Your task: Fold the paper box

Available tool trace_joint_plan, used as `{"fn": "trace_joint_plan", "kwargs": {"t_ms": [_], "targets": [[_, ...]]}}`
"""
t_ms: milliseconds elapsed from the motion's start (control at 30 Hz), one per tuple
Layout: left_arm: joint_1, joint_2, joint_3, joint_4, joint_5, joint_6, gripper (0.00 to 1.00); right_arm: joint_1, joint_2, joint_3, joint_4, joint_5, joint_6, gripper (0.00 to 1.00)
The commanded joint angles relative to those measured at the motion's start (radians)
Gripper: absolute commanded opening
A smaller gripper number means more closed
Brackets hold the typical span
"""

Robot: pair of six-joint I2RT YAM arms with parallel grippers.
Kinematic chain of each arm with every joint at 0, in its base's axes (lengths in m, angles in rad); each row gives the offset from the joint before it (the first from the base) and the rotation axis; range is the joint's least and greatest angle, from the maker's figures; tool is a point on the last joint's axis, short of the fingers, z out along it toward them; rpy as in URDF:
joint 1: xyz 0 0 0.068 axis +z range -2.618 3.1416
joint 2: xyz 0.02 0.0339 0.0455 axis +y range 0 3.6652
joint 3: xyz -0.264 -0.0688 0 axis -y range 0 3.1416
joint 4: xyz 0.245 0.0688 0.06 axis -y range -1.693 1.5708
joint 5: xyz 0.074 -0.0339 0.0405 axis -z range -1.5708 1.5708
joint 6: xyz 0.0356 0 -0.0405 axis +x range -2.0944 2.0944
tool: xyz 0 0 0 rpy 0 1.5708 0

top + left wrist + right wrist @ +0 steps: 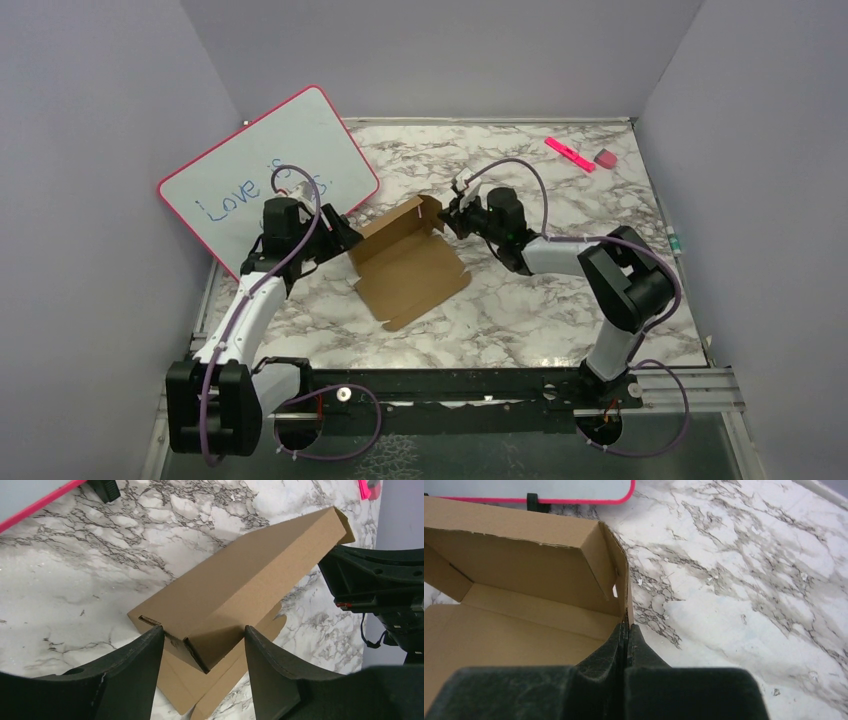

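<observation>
Marble table (560, 290), pink-framed whiteboard (270, 165) back left. Brown paper box (405, 270) at table centre, part-folded, far walls up. Right gripper (626, 628) pinched tight on its right wall edge. Left gripper (202, 636) spread apart, straddling the box's left corner.

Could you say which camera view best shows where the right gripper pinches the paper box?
The right wrist view: the right gripper pinches the paper box by a wall edge, close up. The top view shows this small; the left wrist view hides the contact.
</observation>
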Motion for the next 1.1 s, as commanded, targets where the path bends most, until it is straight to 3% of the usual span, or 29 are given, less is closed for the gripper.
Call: {"fn": "trace_joint_plan", "kwargs": {"t_ms": [0, 333, 500, 767, 1067], "targets": [[-0.040, -0.020, -0.019, 0.049, 0.008, -0.042, 0.61, 0.046, -0.035, 0.015, -0.080, 0.143, 0.048, 0.01], [-0.111, -0.015, -0.033, 0.079, -0.049, -0.058, 0.60, 0.104, -0.023, -0.018, -0.062, 0.252, 0.151, 0.01], [-0.113, -0.027, -0.047, 0.082, -0.055, -0.047, 0.61, 0.118, -0.008, -0.090, 0.046, 0.271, 0.164, 0.01], [-0.114, -0.041, -0.037, 0.045, -0.066, 0.009, 0.71, 0.120, 0.026, -0.162, 0.158, 0.288, 0.143, 0.01], [-0.104, -0.064, 0.032, -0.027, -0.095, 0.057, 0.83, 0.119, 0.027, -0.168, 0.157, 0.288, 0.113, 0.01]]}}
